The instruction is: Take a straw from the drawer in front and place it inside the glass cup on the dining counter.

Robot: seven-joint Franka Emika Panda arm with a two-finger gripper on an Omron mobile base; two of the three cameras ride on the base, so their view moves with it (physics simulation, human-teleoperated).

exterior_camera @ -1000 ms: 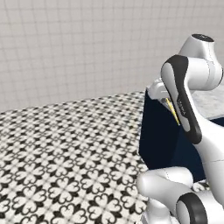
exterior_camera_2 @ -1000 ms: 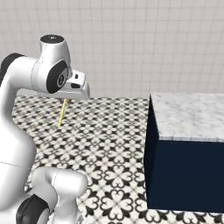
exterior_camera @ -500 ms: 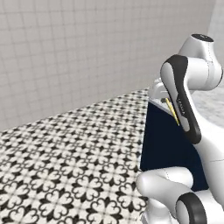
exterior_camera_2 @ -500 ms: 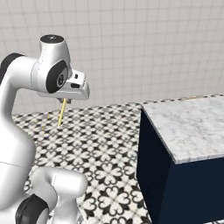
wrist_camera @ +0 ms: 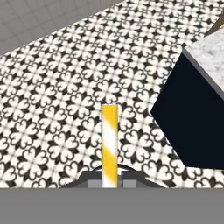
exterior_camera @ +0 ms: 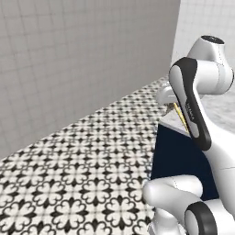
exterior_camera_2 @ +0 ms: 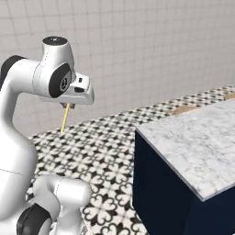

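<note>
My gripper [exterior_camera_2: 69, 105] is shut on the straw [exterior_camera_2: 64, 119], a thin pale yellow stick that hangs down from the fingers above the patterned floor. In the hand view the straw [wrist_camera: 109, 142] rises straight up from between the fingertips of the gripper [wrist_camera: 109, 182]. In the left base view the straw [exterior_camera: 180, 117] slants beside my forearm. The dining counter [exterior_camera_2: 194, 143], white-grey marble over a navy base, stands to the right, and its corner [wrist_camera: 205, 49] appears at the upper right of the hand view. The drawer and the glass cup are out of view.
Black-and-white patterned floor tiles [exterior_camera: 87, 160] spread ahead up to a grey tiled wall [exterior_camera: 82, 55]. Light wooden stool seats [exterior_camera_2: 184, 110] peek from behind the counter's far edge. The counter's navy side [exterior_camera: 176, 158] stands close to my base.
The whole picture has shifted, so the base has turned: the counter now looms larger and nearer in the right base view. The arm holds the same pose with the straw still gripped.
</note>
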